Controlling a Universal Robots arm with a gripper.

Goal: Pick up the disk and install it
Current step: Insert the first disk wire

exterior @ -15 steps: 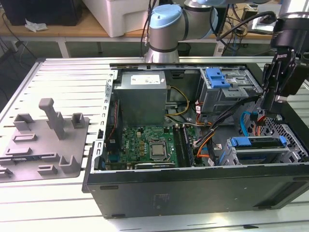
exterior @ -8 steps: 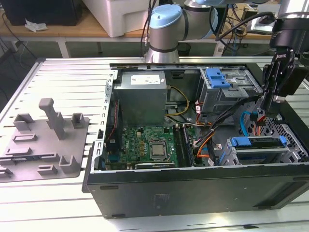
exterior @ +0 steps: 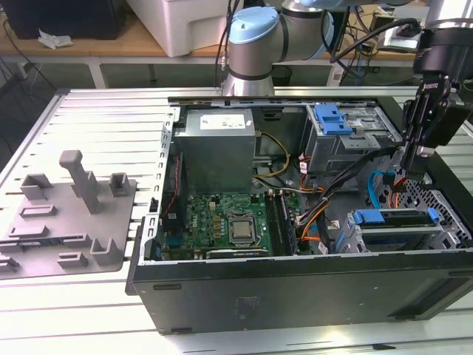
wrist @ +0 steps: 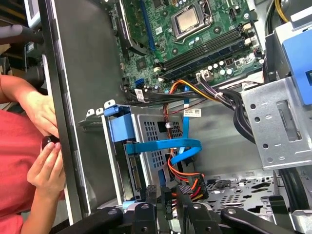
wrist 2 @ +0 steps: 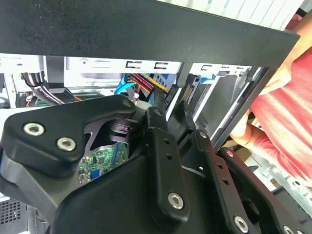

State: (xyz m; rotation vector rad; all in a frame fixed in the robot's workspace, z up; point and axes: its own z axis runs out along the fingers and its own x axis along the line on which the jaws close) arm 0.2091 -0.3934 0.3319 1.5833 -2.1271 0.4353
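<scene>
The disk [exterior: 403, 231] lies in the metal drive cage [exterior: 443, 235] at the near right corner of the open computer case [exterior: 295, 296], its blue carrier frame [exterior: 377, 217] showing at the cage mouth. In the first wrist view the disk's blue carrier [wrist: 121, 130] sits in the cage behind perforated metal. My gripper [exterior: 412, 171] hangs inside the case just behind that cage. In the first wrist view the gripper [wrist: 166, 202] is shut on a black cable plug [wrist: 165, 197] beside red, orange and yellow wires [wrist: 192, 185]. In the second wrist view the gripper [wrist 2: 171, 105] is close to the case wall.
A blue flat cable [wrist: 165, 146] loops over the cage. The grey power-supply box [exterior: 218, 144], motherboard [exterior: 222, 222] and light-blue latch plate [exterior: 330, 118] fill the case. A person's hands [wrist: 44, 146] and red sleeve [wrist 2: 292, 97] are at the case's outer wall. A grey fixture plate [exterior: 66, 222] lies on the exterior view's left.
</scene>
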